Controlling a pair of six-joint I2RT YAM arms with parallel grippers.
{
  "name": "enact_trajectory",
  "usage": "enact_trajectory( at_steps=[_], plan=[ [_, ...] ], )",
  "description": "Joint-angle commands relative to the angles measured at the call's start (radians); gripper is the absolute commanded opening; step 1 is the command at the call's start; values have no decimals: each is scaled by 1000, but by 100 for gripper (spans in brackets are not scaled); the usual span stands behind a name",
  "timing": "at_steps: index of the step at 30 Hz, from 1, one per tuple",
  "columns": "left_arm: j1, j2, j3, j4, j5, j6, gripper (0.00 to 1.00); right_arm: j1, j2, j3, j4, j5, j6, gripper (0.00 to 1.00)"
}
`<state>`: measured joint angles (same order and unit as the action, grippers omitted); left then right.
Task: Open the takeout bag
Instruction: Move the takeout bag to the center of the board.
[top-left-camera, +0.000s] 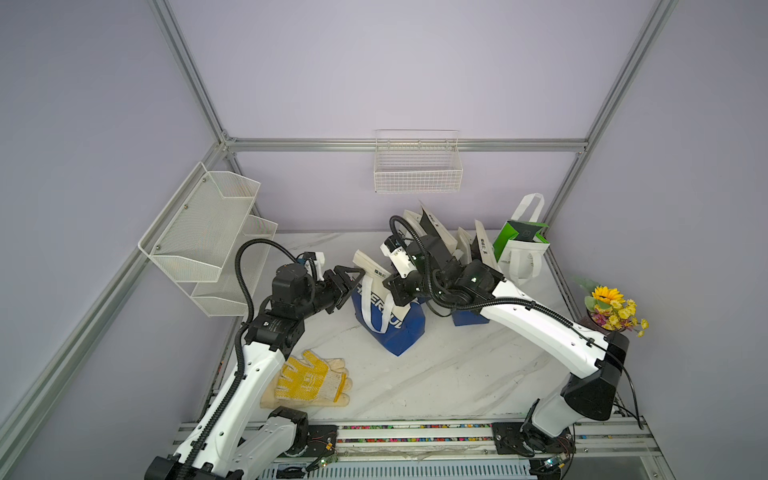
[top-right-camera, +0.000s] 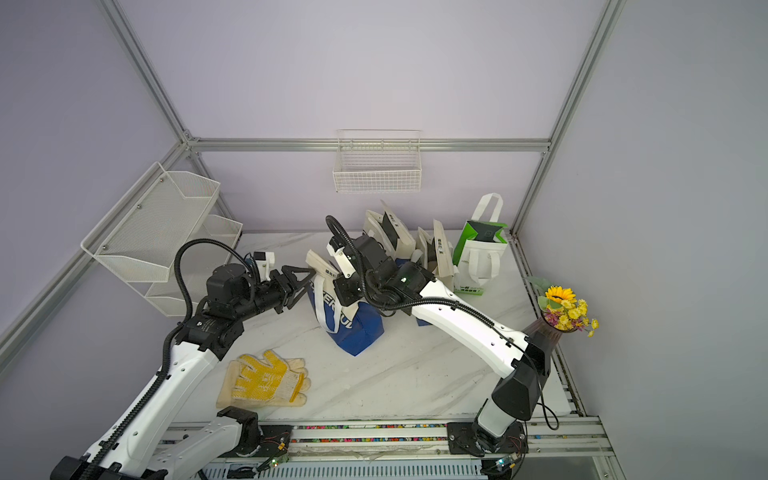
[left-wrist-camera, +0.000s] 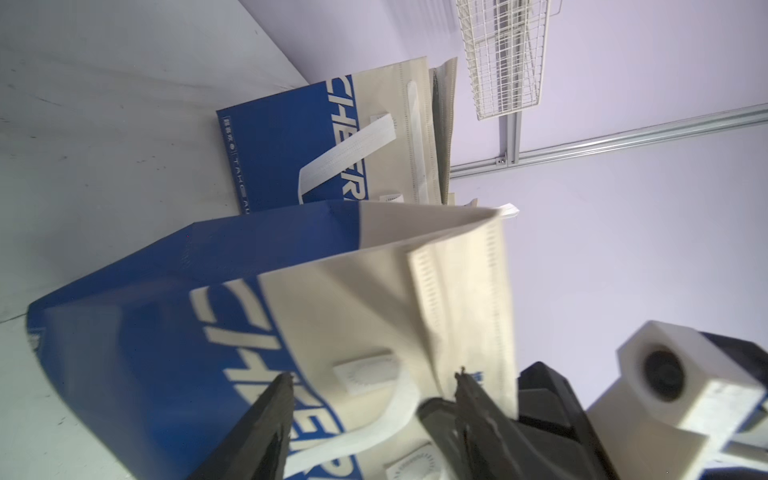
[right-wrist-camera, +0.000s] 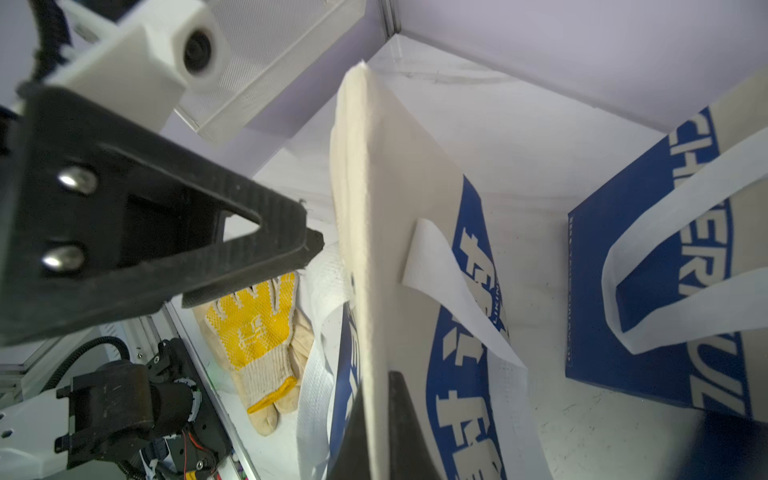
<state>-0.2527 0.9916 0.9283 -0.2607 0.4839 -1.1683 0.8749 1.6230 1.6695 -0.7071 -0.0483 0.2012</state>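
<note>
Blue-and-cream takeout bag (top-left-camera: 399, 332) standing on marble desk (top-left-camera: 457, 374); right jaws clenched on its cream rim, left jaws spread at the opposite side; gloves (top-left-camera: 311, 380) nearby

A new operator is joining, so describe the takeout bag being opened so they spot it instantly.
On the white marble table, find the cluster of blue-and-cream bags at its far side. The takeout bag is the frontmost one, nearest the yellow gloves. Only it sits between the left gripper and the right gripper, jaws at its cream top edge.
</note>
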Motion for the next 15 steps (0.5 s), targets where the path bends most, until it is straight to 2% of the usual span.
enact_trajectory(
  at_steps=[1,3,5,11,15],
  plan=[
    [-38,19,-27,145,-21,-36,61,-7,-4,-7,56,-23,-15,27],
    [-38,12,-40,156,-39,-46,61,-6,-1,2,65,-13,-10,47],
    [-39,-3,-57,153,-79,-48,61,-6,10,16,70,-7,1,54],
    [-27,-12,-89,122,-126,-83,57,-6,79,56,69,-12,44,57],
    [-26,-31,-105,143,-124,-109,57,-6,76,39,58,12,61,54]
  ],
)
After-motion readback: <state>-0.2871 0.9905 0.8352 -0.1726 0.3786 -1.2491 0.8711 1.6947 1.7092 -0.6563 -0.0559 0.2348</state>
